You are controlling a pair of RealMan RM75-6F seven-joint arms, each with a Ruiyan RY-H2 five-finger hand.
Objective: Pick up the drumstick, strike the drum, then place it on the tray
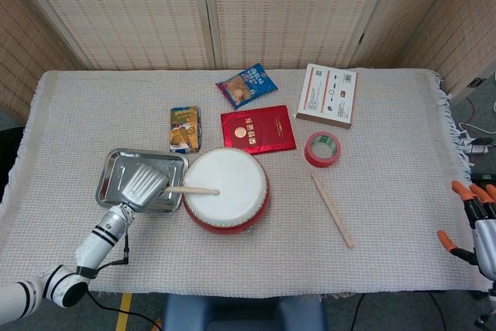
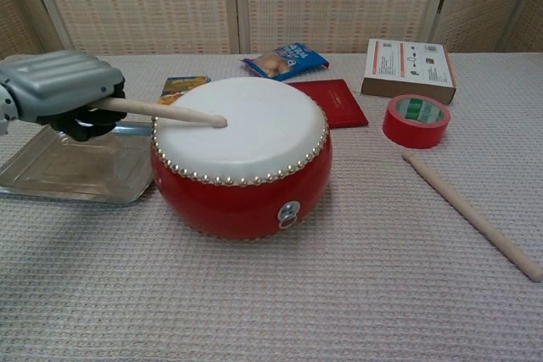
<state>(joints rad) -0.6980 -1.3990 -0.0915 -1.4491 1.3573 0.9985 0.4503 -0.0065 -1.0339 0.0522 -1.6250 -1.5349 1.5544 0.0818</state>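
Drumstick on the drumhead, tray drop to come.

My left hand [image 2: 59, 89] is clamped on the drumstick [image 2: 165, 113] above the steel tray [image 1: 116, 165], its tip touching the red drum [image 2: 242, 158]'s skin; pickup is done, I judge the strike underway. A second stick [image 1: 332, 210] lies loose to the right. My right hand [image 1: 477, 218] is cut off at the frame edge; I cannot tell its state.
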